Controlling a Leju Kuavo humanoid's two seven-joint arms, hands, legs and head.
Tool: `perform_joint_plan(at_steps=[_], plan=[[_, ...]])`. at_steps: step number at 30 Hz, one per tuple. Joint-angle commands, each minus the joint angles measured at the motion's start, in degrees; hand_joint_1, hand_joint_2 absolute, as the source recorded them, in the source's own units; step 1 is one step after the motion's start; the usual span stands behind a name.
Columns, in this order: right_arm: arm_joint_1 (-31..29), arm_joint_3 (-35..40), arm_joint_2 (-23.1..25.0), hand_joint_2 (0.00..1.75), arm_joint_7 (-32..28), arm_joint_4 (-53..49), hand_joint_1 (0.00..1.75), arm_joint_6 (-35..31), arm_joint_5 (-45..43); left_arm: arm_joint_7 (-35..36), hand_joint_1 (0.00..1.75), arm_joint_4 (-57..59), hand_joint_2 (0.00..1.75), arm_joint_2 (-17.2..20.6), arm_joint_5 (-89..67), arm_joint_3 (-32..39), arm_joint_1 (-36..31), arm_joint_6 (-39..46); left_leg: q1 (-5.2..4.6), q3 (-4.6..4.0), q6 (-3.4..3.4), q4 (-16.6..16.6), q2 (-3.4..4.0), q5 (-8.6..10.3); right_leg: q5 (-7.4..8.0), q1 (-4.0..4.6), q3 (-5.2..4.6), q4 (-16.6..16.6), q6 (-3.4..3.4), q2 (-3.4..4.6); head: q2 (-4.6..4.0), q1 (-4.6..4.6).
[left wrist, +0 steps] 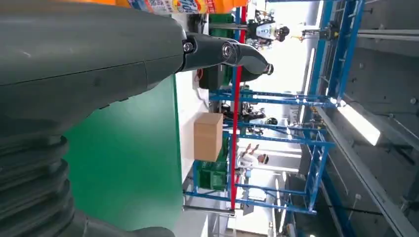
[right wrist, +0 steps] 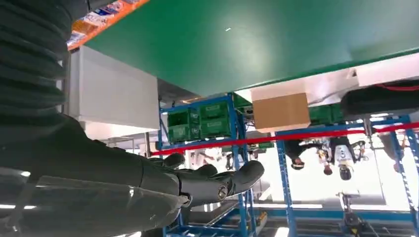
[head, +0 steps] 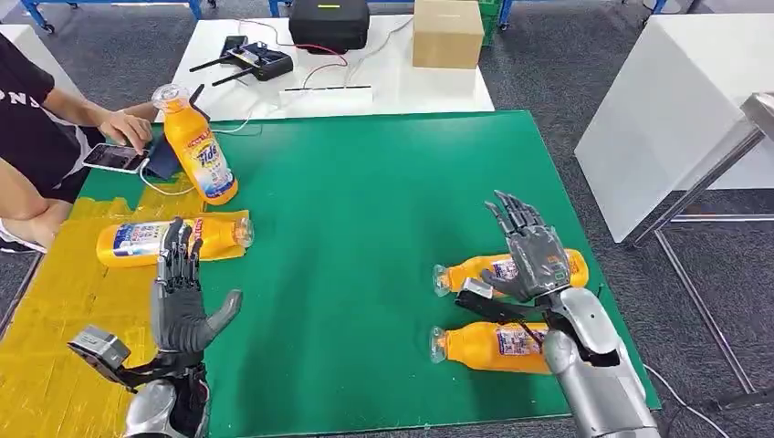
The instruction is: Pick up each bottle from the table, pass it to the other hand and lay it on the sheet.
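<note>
Four orange bottles lay or stood on the green table (head: 383,228). Two lay on their sides at the robot's right, long axes across the table, caps toward the middle: the farther right bottle (head: 475,270) and the nearer right bottle (head: 488,347), each with a small label too blurred to read. The right hand (head: 528,255) hovered over the farther one, palm open, fingers (head: 511,214) straight and spread, holding nothing; whether it touched the bottle could not be told. On the yellow sheet (head: 55,347) at the left, one laid bottle (head: 137,242) rested on its side, cap pointing toward the green, its label unreadable. The left hand (head: 183,306) stood just beside it, fingers (head: 178,246) upright and slightly apart, thumb out, empty. Farther back an upright bottle (head: 196,146) leaned a little at the sheet's edge, its blue label reading something like "Tide". A person's hand (head: 128,128) rested on a phone (head: 114,157) nearby. Beyond lay a white table (head: 383,87) carrying a cardboard box (head: 447,34).
</note>
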Motion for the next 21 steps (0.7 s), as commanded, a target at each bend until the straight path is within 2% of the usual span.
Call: perform_joint_plan(at_steps=[1, 13, 18, 21], plan=[[-11.8, 0.1, -0.9, 1.75, 0.3, 20.0, 0.0, 2.5, 1.2, -0.2, 0.0, 6.5, 1.75, 0.6, 0.7, -0.8, -2.8, -2.2, 0.05, 0.28, -0.1, 0.0, 0.12, -0.07, -0.01, 0.05, 0.27, -0.1, -0.02, 0.05, 0.02, 0.0], [-13.3, 1.1, 0.0, 1.75, -0.5, 23.4, 0.0, 3.6, 1.0, -0.1, 0.0, 7.4, 1.75, 0.7, 0.7, -1.5, -3.3, -2.1, 0.04, 0.23, -0.09, 0.0, 0.06, -0.06, -0.05, 0.04, 0.22, -0.1, -0.03, 0.01, 0.0, 0.0], [-10.7, 0.6, -2.4, 1.75, -8.5, 20.3, 0.0, 10.6, -9.2, -0.1, 0.0, 8.0, 1.75, 1.5, 0.8, -2.0, -3.2, -2.0, 0.04, 0.22, -0.09, -0.1, -0.05, -0.04, -0.05, 0.04, 0.26, -0.1, -0.03, -0.11, 0.0, 0.0], [-9.8, 0.7, -2.9, 1.75, -8.4, 18.6, 0.0, 11.2, -9.8, -0.1, 0.0, 8.2, 1.75, 1.5, 0.9, -1.9, -3.2, -2.1, 0.01, 0.12, -0.06, 0.0, -0.06, -0.02, -0.04, 0.01, 0.14, 0.0, -0.02, -0.1, 0.02, -0.02]])
